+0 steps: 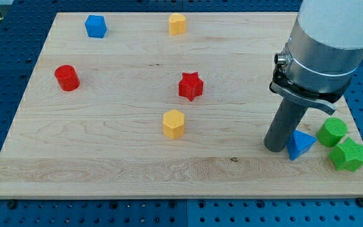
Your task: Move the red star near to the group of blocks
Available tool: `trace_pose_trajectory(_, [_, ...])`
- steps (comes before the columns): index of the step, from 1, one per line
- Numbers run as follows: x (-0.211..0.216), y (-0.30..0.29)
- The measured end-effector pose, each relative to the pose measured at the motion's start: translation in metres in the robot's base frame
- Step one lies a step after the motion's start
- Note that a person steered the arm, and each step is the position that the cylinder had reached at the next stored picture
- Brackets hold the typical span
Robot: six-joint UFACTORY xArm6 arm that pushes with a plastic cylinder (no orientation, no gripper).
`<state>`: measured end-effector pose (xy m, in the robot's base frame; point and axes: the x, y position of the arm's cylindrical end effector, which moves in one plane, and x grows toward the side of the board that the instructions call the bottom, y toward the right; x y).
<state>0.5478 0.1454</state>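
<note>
The red star [191, 86] lies near the middle of the wooden board [106, 157]. The group of blocks sits at the view's lower right: a blue triangle [300, 144], a green cylinder [332, 132] and a green star-like block [348, 155]. My tip [275, 149] rests on the board just left of the blue triangle, touching or almost touching it. It is well to the right of and below the red star.
A yellow hexagonal block [174, 123] lies just below the red star. A red cylinder [67, 77] is at the left. A blue block [96, 26] and a second yellow block [177, 24] sit near the top edge. The arm's large grey body [326, 44] covers the upper right.
</note>
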Motion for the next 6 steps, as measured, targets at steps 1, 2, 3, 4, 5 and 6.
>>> trace_pose_trajectory(1, [0.001, 0.015])
trace_pose_trajectory(2, [0.002, 0.027])
trace_pose_trajectory(3, [0.002, 0.038])
trace_pose_trajectory(4, [0.002, 0.025])
trace_pose_trajectory(5, [0.001, -0.003])
trace_pose_trajectory(6, [-0.004, -0.010])
